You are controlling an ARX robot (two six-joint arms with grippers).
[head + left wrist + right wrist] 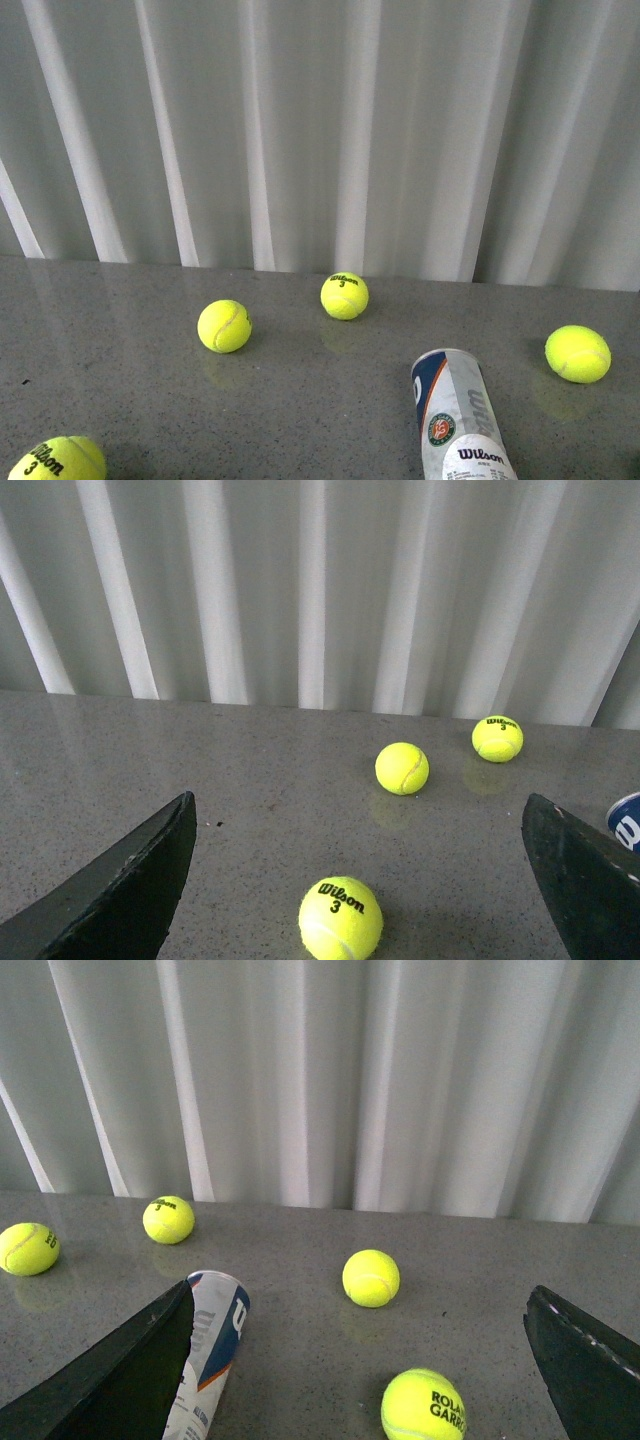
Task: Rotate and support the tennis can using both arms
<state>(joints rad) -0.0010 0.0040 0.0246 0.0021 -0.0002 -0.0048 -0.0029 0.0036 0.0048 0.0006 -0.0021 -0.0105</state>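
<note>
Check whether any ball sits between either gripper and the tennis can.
Nothing visible blocks the right gripper: the tennis can lies right by one finger. For the left gripper, a Wilson ball lies just ahead between its open fingers, while the can sits off to the side.

The left pincer (358,802) is spread wide, its two matte-black, wedge-shaped fingers (130,890) angled outward and well apart. The right pincer (360,1290) gapes the same way, its dark fingers (590,1360) splayed.
</note>
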